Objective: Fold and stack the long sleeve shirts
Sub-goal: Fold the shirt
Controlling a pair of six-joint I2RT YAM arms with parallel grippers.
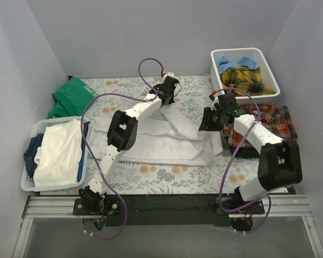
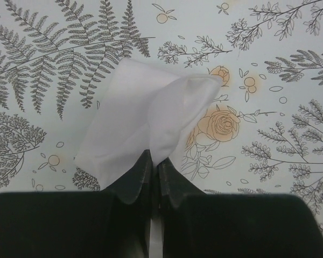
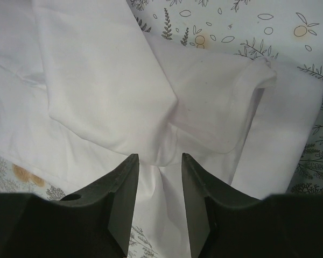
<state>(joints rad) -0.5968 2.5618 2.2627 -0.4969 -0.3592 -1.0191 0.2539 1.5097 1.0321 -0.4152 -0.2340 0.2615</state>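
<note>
1. Nearest, at left, sits one white plastic basket (image 1: 25, 185).
2. Mid-table spreads one large white long-sleeved shirt (image 1: 167, 142), with bare floral table cover (image 1: 167, 174) before it. Your right gripper (image 3: 159, 158) gapes above the shirt, and one red plaid shirt (image 1: 274, 121) lies beside.
3. Farther, your left gripper (image 2: 153, 164) pinches the white shirt's corner.
4. Far right, one white bin (image 1: 269, 94) holds one yellow plaid shirt (image 1: 247, 79) and one light blue shirt (image 1: 229, 62).

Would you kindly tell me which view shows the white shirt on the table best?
The top external view: it alone takes in the whole white shirt. The left wrist view shows only a pinched corner; the right wrist view, just its folds.
</note>
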